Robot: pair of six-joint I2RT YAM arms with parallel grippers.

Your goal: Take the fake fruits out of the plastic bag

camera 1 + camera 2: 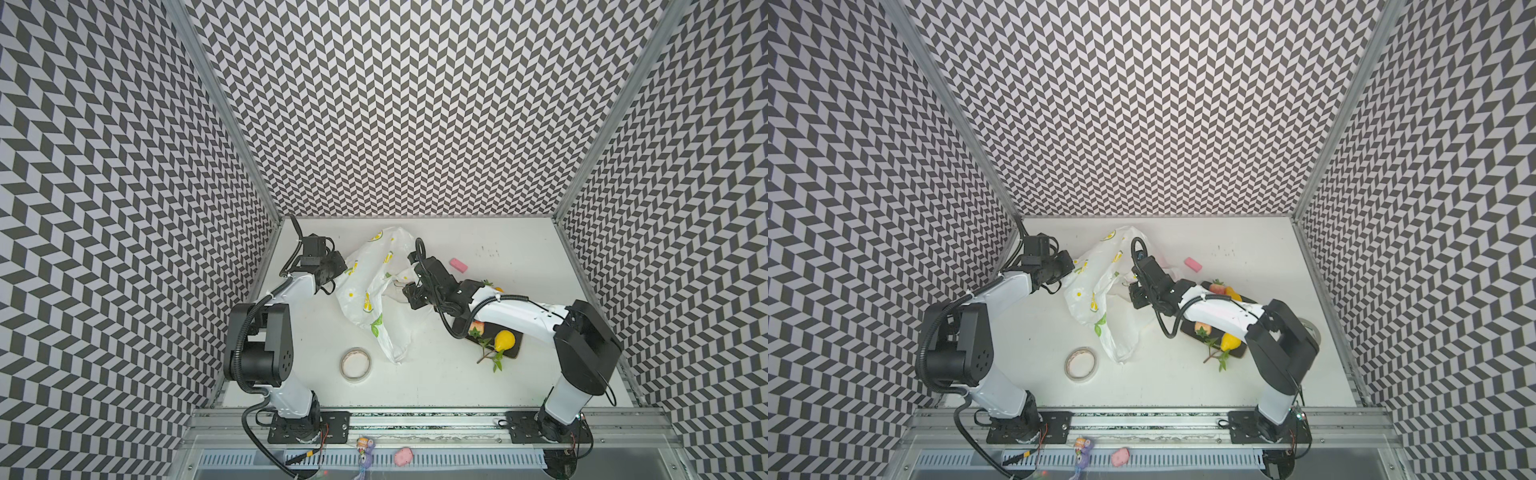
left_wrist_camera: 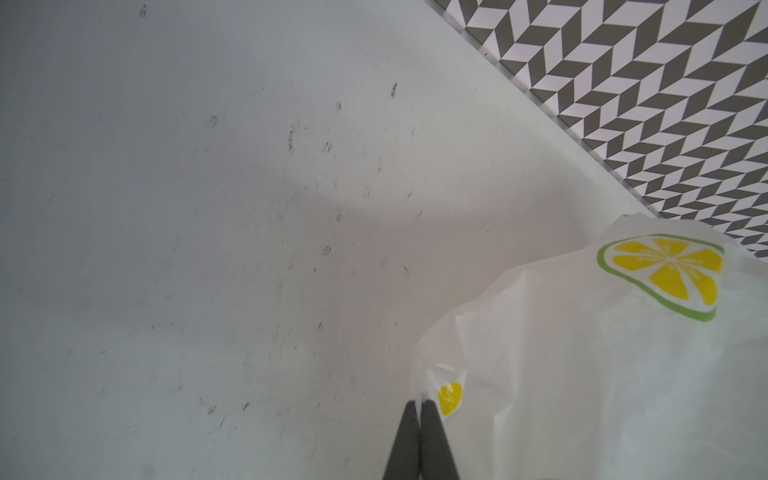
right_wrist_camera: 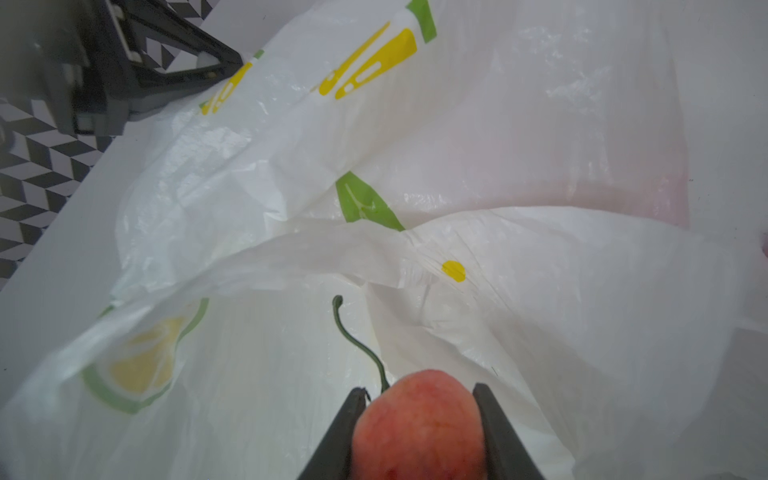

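The plastic bag (image 1: 365,291) (image 1: 1090,291), white with lemon-slice prints, lies crumpled at the back middle of the table in both top views. My left gripper (image 2: 420,405) is shut on a thin edge of the plastic bag (image 2: 582,353) and holds it up at the bag's left side (image 1: 344,270). My right gripper (image 3: 419,395) sits at the bag's mouth (image 1: 406,291), shut on a reddish fake fruit (image 3: 419,424) with a curled green stem. A yellow pear (image 1: 504,340) and a strawberry (image 1: 1217,286) lie on the dark tray (image 1: 514,354) under the right arm.
A tape roll (image 1: 356,364) lies on the table in front of the bag. A pink block (image 1: 458,263) lies behind the right gripper. The patterned walls close in the left, back and right sides.
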